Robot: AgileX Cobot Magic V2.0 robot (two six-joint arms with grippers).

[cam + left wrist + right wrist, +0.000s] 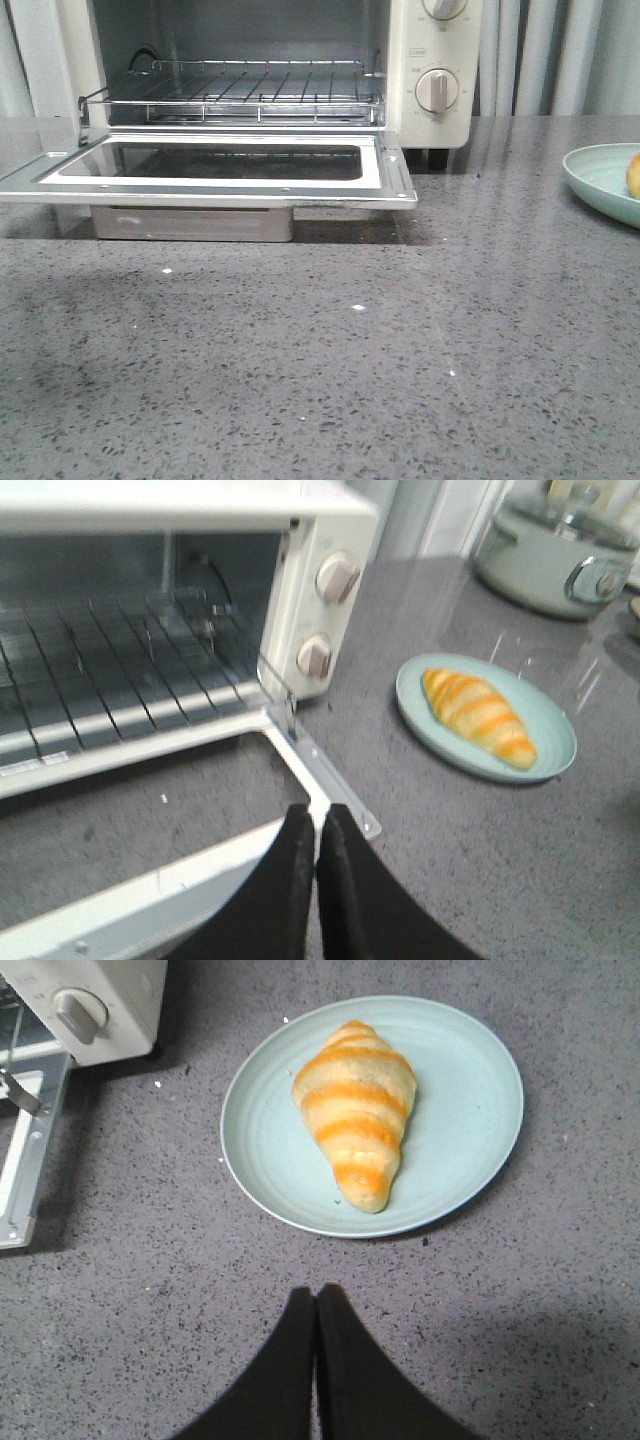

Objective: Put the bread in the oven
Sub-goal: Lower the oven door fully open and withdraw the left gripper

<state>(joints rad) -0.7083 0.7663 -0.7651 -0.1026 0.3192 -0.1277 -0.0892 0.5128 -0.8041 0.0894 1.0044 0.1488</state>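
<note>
The bread [356,1108] is a golden roll with orange bands, lying on a pale green plate [470,1090]; in the left wrist view the bread [480,716] sits on the same plate [550,750]. From the front only a sliver of the bread [634,176] shows at the right edge. The cream oven [440,60] stands at the back with its glass door [215,165] dropped flat and its wire rack [240,95] bare. My right gripper [317,1292] is shut and empty above the counter, short of the plate. My left gripper [316,811] is shut and empty over the door's front right corner.
A grey-green lidded pot [545,555] stands on the counter behind the plate. The speckled grey counter [320,360] stretches in front of the oven. A metal crumb tray [190,222] shows under the open door. Two round knobs [437,90] are on the oven's right side.
</note>
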